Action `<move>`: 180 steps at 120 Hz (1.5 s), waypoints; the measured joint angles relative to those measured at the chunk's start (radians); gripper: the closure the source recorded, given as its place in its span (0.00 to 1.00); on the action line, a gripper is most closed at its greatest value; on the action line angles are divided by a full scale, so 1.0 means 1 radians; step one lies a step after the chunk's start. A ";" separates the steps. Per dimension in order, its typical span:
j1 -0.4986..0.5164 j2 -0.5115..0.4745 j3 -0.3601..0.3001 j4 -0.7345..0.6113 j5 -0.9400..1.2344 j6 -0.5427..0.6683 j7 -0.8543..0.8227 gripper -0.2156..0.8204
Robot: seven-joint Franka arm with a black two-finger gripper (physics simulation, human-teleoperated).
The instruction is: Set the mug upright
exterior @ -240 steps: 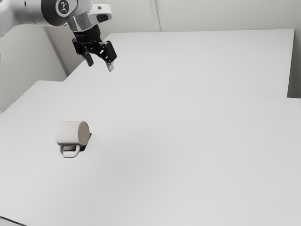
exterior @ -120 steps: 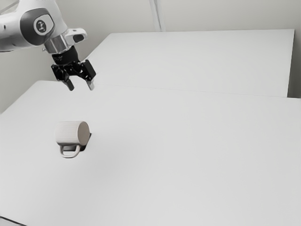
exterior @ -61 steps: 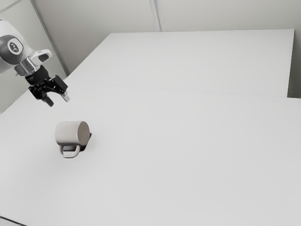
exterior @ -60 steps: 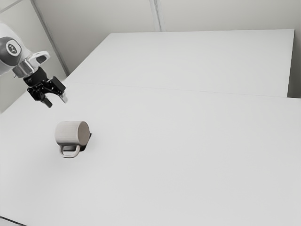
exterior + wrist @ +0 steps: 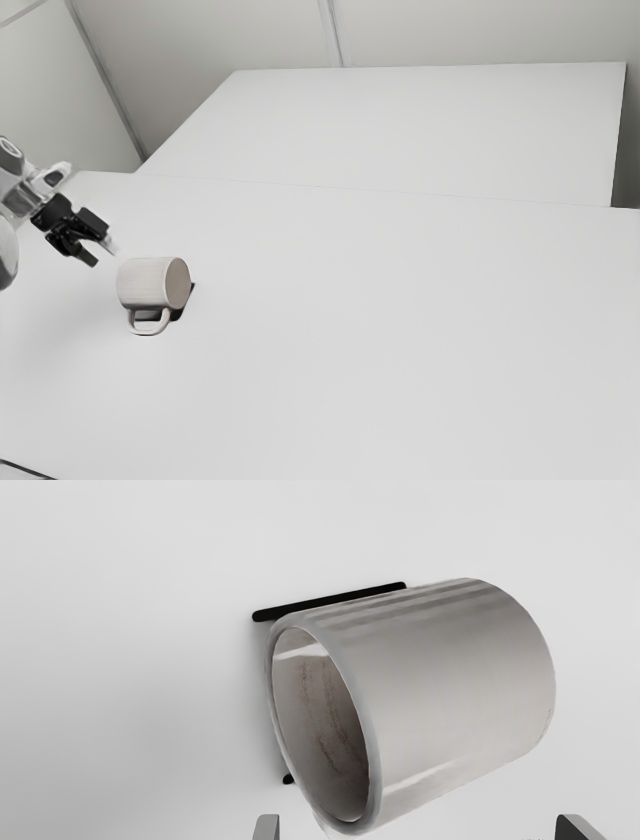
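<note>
"Position of the mug (image 5: 153,283)?"
"Lying on its side on the table (image 5: 400,350); not upright; handle (image 5: 166,319) turned toward the exterior view's near edge; the open mouth (image 5: 320,725) visible from the wrist, with brownish streaks inside."
"And the gripper (image 5: 106,257)?"
"Tilted, near the mug, toward the exterior view's left of it; jaws parted wide, gripping nothing; the mug lies ahead of the fingertips."
"Contact?"
"None observed; a small gap shows in the exterior view."
"Other findings?"
"A black strip (image 5: 330,601) along the mug's side in the wrist view; its nature I cannot tell."
</note>
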 joint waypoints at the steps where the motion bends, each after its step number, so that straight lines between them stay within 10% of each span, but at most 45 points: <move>1: 0.013 0.005 -0.011 0.004 -0.003 -0.004 0.006 0.21; 39: 0.263 0.090 -0.232 0.050 -0.096 -0.121 0.174 0.21; 79: 0.284 0.119 -0.268 0.007 -0.220 -0.190 0.254 0.21; 117: 0.285 0.138 -0.275 -0.013 -0.272 -0.260 0.248 0.76; 180: 0.228 0.003 -0.282 -0.080 -0.220 -0.215 0.234 0.96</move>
